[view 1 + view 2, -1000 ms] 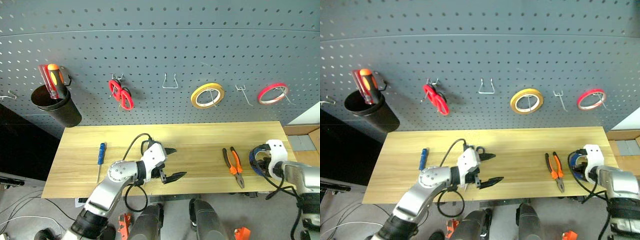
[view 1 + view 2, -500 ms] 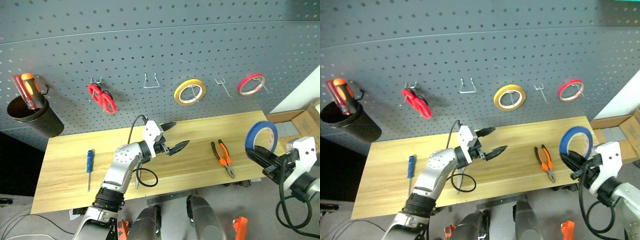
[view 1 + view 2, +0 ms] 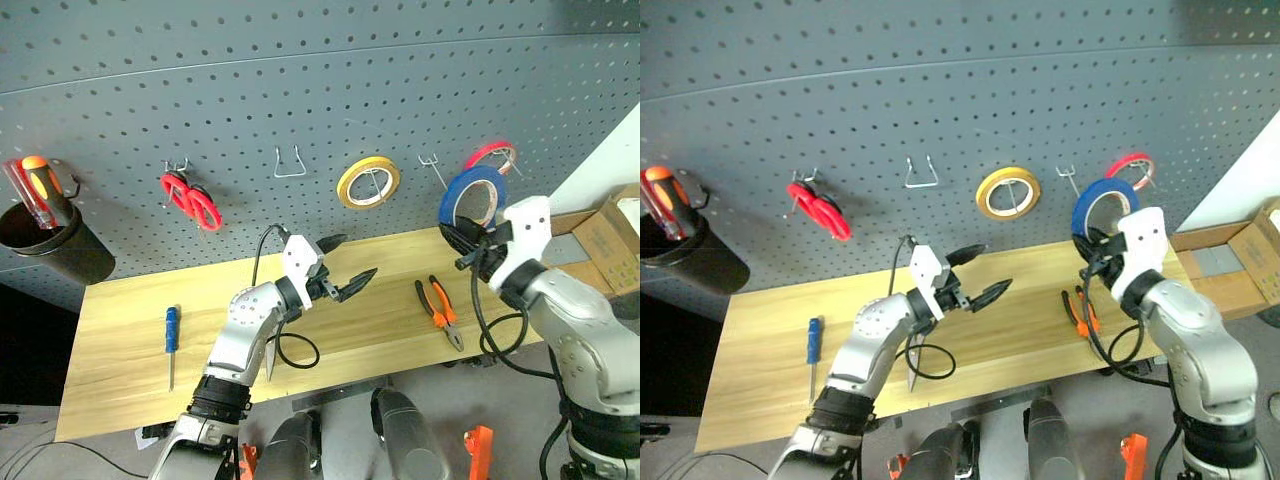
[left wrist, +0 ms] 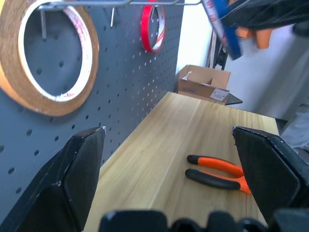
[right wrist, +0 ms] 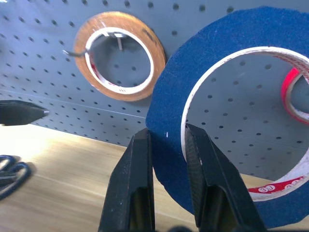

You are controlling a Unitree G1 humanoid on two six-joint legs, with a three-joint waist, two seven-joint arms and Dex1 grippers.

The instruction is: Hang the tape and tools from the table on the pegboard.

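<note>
Head views: right gripper (image 3: 468, 238) is clamped on the lower rim of the blue tape (image 3: 472, 196), ring held upright and face-on to the pegboard (image 3: 300, 90), presumably so the hollow centre can slip over a hook. The tape sits above the gripper, in front of the board between the yellow tape ring (image 3: 368, 183) and the red tape ring (image 3: 490, 156), near the bare hook (image 3: 432, 166); not yet hung. Left gripper (image 3: 345, 270) hovers spread wide and empty over the table (image 3: 120, 370). Blue-handled screwdriver (image 3: 171, 330) and pliers (image 3: 438, 310) lie flat on the wood, well apart; dark-handled scissors (image 3: 913, 362) lie under the left forearm. Left wrist view: fingers apart, nothing between them; pliers lie ahead on the tabletop, yellow ring hangs on its hook. Right wrist view: both fingers (image 5: 140, 183) pinch the blue ring's wall, one outside, one inside the hole; yellow ring beyond to one side, red ring behind it.
</note>
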